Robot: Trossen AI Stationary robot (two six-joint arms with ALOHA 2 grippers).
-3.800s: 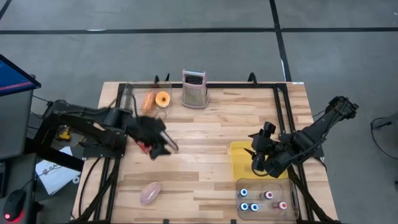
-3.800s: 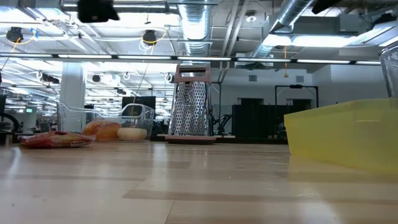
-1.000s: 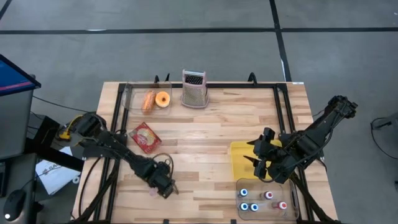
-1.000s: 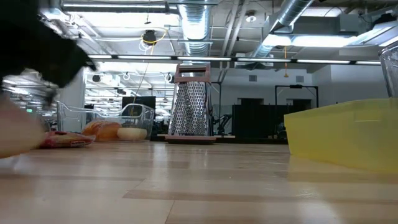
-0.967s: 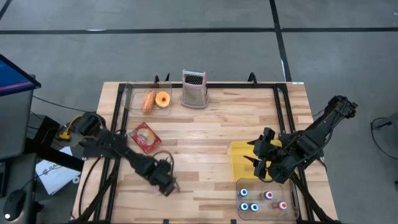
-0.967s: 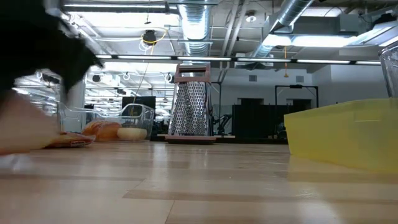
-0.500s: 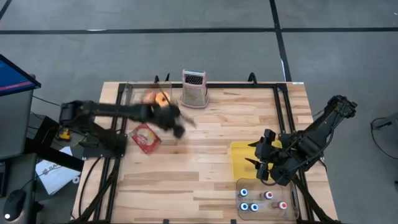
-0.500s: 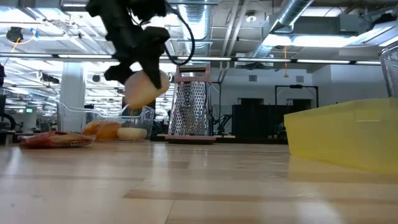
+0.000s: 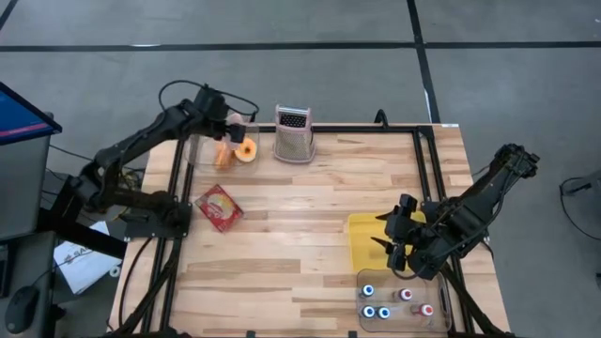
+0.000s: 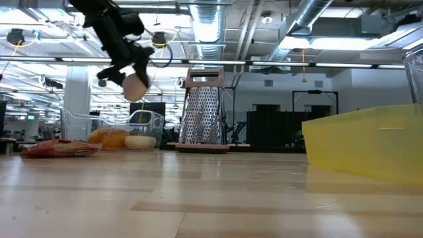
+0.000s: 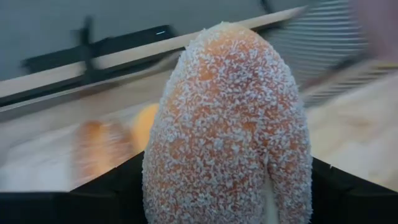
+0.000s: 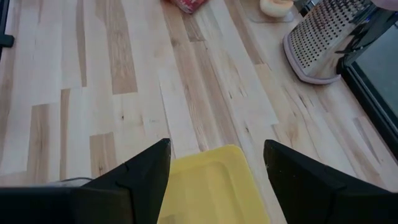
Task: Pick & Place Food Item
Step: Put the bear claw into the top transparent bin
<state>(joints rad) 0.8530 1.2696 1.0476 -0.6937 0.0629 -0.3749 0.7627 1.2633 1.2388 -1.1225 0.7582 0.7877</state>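
Observation:
The food item is an oval, pale pink bun with a crumb coating (image 11: 227,118), also seen in the low view as the bun (image 10: 135,86). My left gripper (image 9: 226,127) is shut on it, high above the clear container (image 9: 199,150) at the table's far left. That container holds an orange carrot-like piece (image 9: 223,153) and a round orange-yellow piece (image 9: 246,150). My right gripper (image 12: 214,177) is open and waits over the yellow bin (image 9: 374,237) near the table's right side. My left gripper pinches the bun between its two fingers, one finger (image 11: 115,193) on each long side of the bun's lower part (image 11: 186,186). The fingers come from above, slanting down. The bun is lifted clear and hangs below the fingers (image 10: 125,63), high over the table.
A red food packet (image 9: 219,207) lies on the table's left part. A metal grater (image 9: 294,134) stands at the far edge beside the clear container. A clear tray with small bottles (image 9: 399,300) sits at the near right. The table's middle (image 9: 300,225) is bare wood.
My left gripper, shut on the bun, has lifted it off the near left part of the table and swept it up and toward the far edge, past the red packet, until it hangs above the clear container. My right gripper has kept still.

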